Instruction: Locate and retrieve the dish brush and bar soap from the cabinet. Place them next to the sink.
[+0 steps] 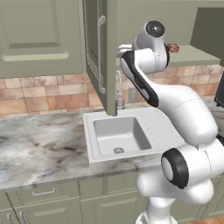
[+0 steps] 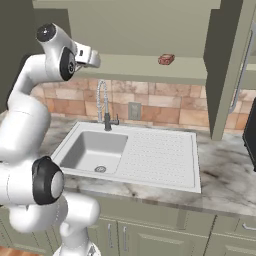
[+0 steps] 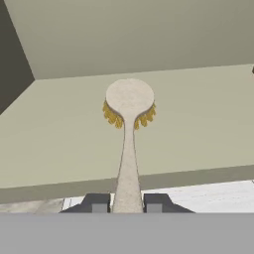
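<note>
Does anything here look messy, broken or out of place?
Nothing is spilled or broken. The one oddity: the dish brush pokes out past the cabinet shelf's front edge, its handle between the gripper fingers. The bar soap sits neatly on the shelf.

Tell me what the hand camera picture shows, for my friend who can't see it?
The dish brush is held above the cabinet shelf, round head and yellow bristles pointing away. Its pale handle runs back between the gripper fingertips, one on each side.
</note>
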